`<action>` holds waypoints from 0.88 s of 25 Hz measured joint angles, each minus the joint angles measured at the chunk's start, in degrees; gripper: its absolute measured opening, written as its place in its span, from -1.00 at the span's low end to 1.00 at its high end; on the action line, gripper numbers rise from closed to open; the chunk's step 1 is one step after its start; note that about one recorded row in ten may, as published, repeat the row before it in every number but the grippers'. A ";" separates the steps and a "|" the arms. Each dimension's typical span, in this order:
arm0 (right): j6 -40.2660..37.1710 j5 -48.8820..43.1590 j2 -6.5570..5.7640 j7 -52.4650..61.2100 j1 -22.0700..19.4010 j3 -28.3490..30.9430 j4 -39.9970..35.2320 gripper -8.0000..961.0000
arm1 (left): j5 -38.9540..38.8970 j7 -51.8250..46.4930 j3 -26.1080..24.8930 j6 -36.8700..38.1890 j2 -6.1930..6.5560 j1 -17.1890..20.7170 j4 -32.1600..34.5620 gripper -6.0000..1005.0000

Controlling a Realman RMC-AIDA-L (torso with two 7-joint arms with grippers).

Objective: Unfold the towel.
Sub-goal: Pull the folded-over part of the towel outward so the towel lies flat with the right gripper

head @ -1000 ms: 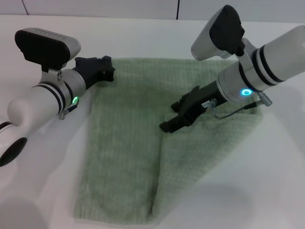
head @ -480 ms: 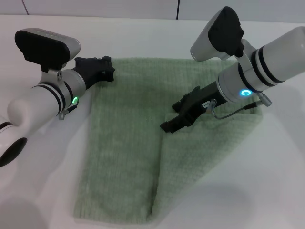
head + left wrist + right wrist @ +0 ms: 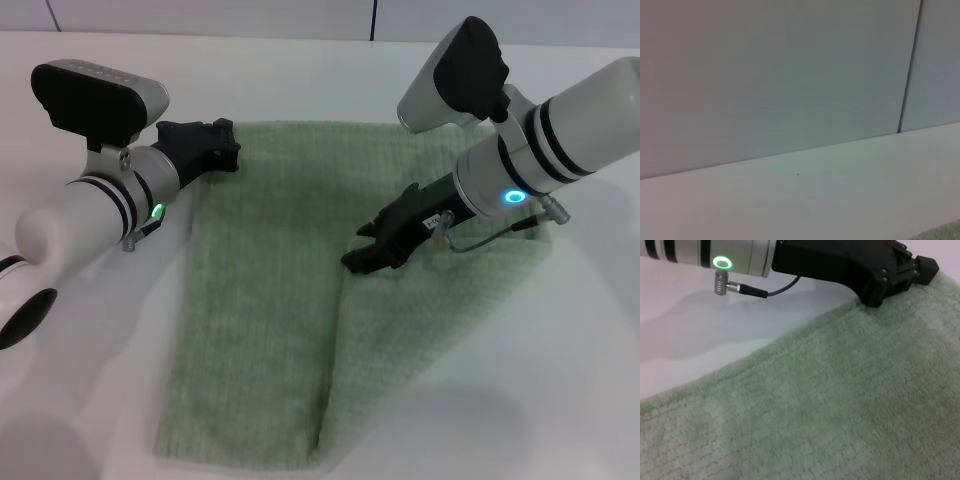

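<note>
where it lies flat on the white table point(image 3: 300, 70), the towel point(image 3: 270, 300) runs lengthwise toward the robot, its right part folded on a diagonal. right gripper point(image 3: 368, 257) tips meet the fold edge; grip cannot be told. left gripper point(image 3: 222, 145) rests at the far left corner, closure unclear. right wrist view shows the ribbed weave; left wrist view shows wall point(image 3: 780, 75).

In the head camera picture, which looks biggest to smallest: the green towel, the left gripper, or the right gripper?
1. towel, by far.
2 and 3. right gripper and left gripper look much alike; both are dark and foreshortened, so I won't rank them.
</note>
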 joint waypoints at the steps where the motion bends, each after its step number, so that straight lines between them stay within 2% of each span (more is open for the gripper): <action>1: -0.07 0.00 0.00 0.00 0.00 -0.01 0.00 0.30 | 0.00 0.00 0.00 -0.04 0.00 0.00 0.00 -0.99; 6: -0.34 0.00 0.00 0.00 0.00 -0.01 -0.17 -0.17 | 0.00 0.00 0.00 -0.11 -0.05 0.00 0.23 -0.99; 12: -0.35 0.00 0.00 -0.03 0.00 -0.01 -0.20 -0.45 | 0.00 0.00 0.01 -0.37 -0.09 0.00 0.33 -0.99; 22: -0.39 0.00 0.00 -0.09 0.35 -0.18 -0.07 -0.48 | 0.00 0.00 0.45 -1.78 -0.09 -0.20 0.18 -0.99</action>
